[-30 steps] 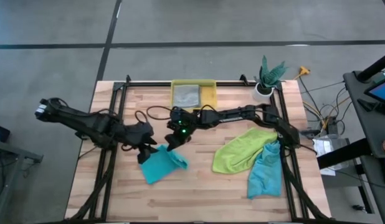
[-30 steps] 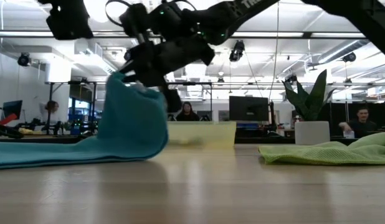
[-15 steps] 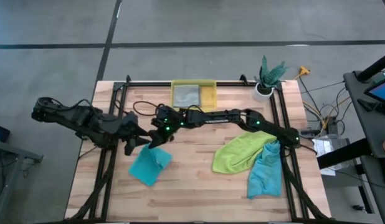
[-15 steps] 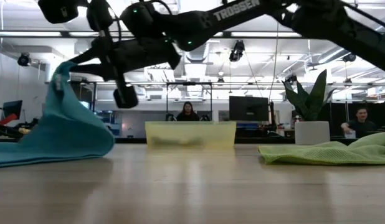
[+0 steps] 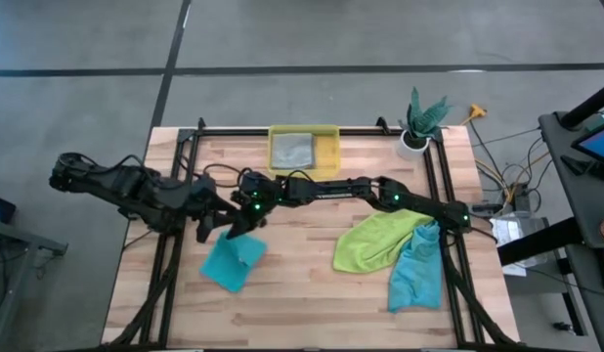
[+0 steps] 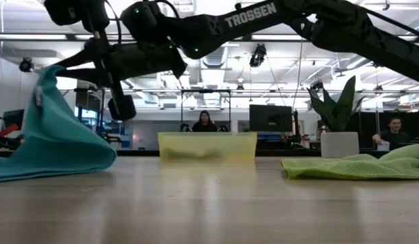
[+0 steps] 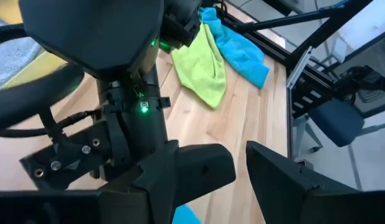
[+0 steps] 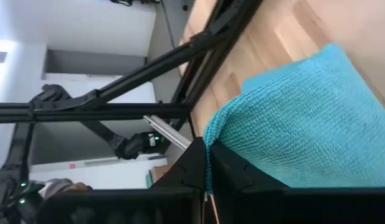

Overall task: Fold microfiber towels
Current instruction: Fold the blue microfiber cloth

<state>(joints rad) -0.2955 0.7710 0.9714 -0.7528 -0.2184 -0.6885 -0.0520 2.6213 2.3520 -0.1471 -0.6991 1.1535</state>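
Observation:
A teal towel lies at the table's left middle, and one edge of it is raised into a peak. My right gripper reaches across from the right and is shut on that peak. My left gripper hovers open just left of the towel and touches nothing. At the right lie a lime green towel and a second teal towel, partly overlapping. A grey towel rests in the yellow bin. My right gripper pinches the teal towel's raised edge between its two fingers. One layer or several, I cannot tell. The fingers come nearly level from the table's right, slanting a little down. The cloth drapes slack from the hold, and its lower part lies on the table.
A potted plant stands at the far right corner. A black frame runs along the table's sides. Bare wood lies between the two groups of towels. People sit in the room beyond the table.
My right gripper has carried the teal towel's raised edge toward the table's left, dragging the rest along over the table. My left gripper has drawn back toward the left edge and risen, staying open.

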